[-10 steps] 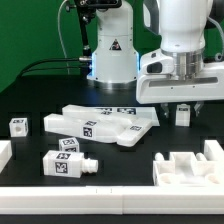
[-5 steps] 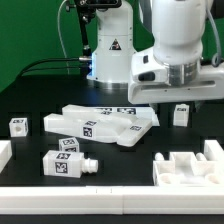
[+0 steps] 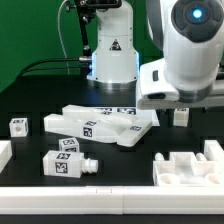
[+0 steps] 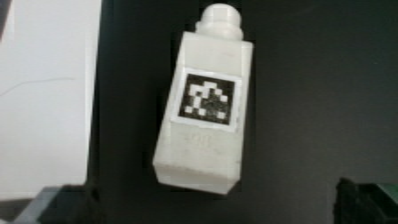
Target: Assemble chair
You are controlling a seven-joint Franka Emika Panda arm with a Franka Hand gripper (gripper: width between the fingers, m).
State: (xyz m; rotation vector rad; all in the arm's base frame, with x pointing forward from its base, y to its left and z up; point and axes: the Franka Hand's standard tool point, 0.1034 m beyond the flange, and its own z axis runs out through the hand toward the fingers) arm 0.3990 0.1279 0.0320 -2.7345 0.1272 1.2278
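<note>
Behind arm (image 3: 185,60), tagged block (image 3: 181,116) partly hidden; slabs (image 3: 105,125) near.

the table (image 3: 28,150) is black and flat. behind it stands a dark green wall (image 3: 25,30). a white strip (image 3: 100,196) runs along the table's front edge.

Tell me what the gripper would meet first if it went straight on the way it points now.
Most likely the pegged chair piece, lying on the black table: in the wrist view it sits centred ahead of the open gripper. How far off it is I cannot tell.
</note>
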